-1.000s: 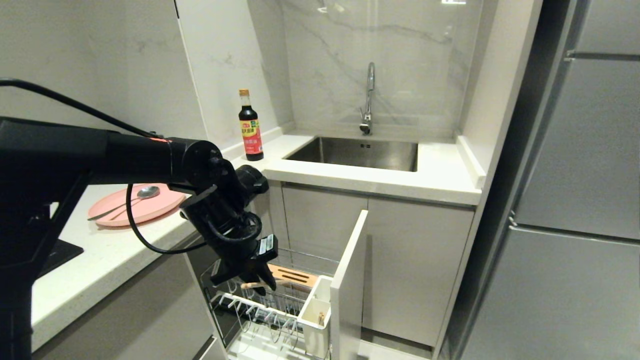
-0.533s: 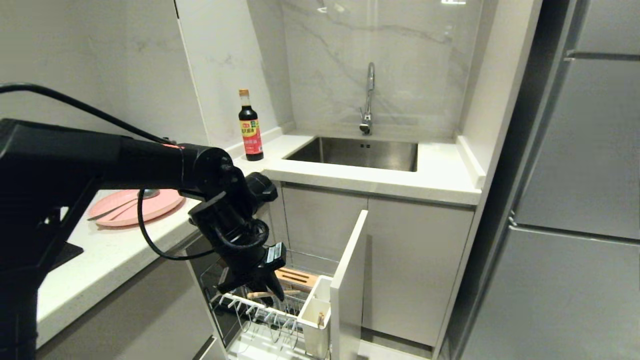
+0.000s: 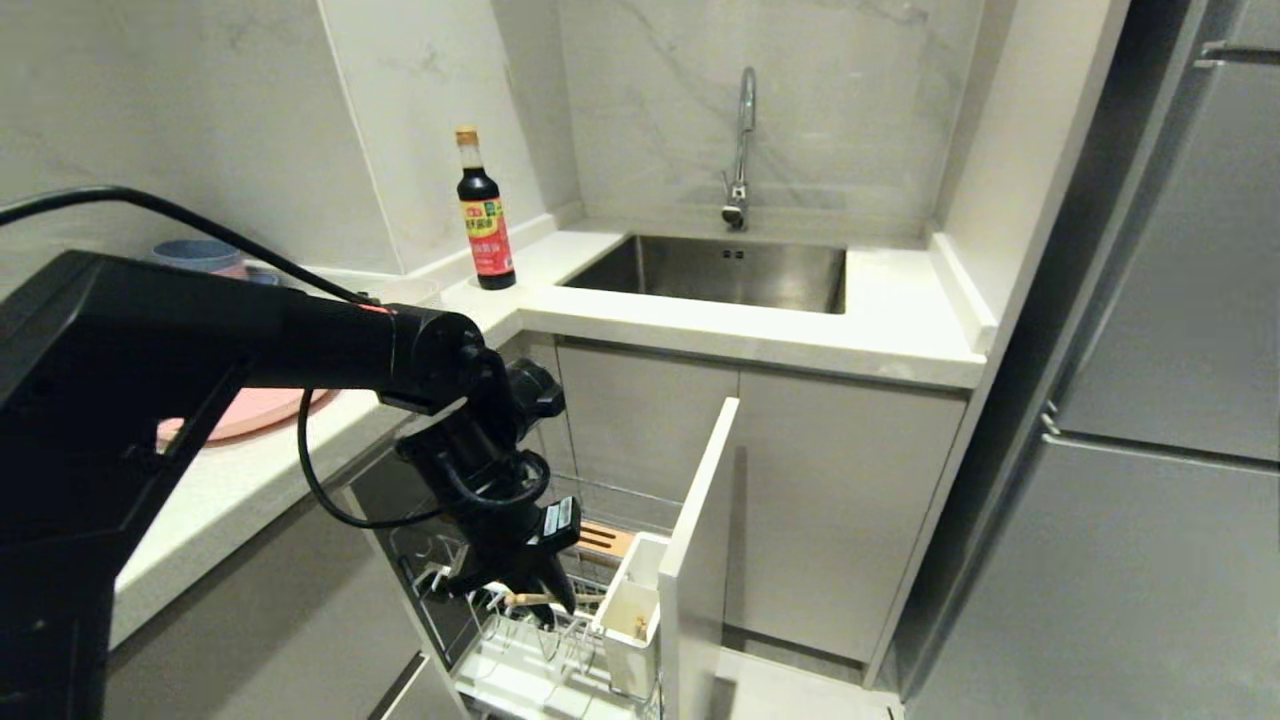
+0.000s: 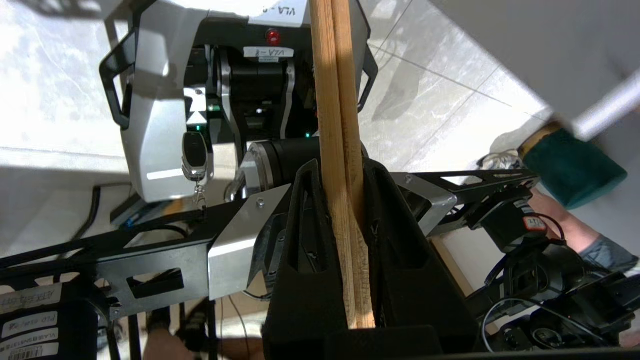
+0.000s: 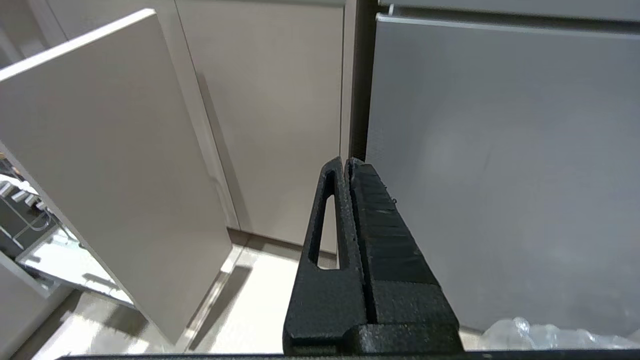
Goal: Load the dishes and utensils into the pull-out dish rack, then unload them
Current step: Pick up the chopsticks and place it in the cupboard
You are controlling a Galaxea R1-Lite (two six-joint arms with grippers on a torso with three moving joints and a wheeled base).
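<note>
Your left gripper (image 3: 540, 592) pinches the chopsticks (image 4: 342, 200) over the rack (image 3: 520, 640), beside the cup (image 3: 630, 620); right gripper (image 5: 348, 172) fingers are pressed together.

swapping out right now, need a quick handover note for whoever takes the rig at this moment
Left gripper: shut on the chopsticks, low over the pull-out dish rack, beside the white utensil cup.
Right gripper: shut, holding nothing, parked down by the cabinet fronts, out of the head view.
Pink plate: on the counter, mostly hidden behind the left arm. Spoon is not visible now, white bowl only partly.
Done: rack pulled out, chopsticks picked up and brought to it.
Left: drop the chopsticks into the cup, load the plate and the remaining items, then unload everything.
</note>
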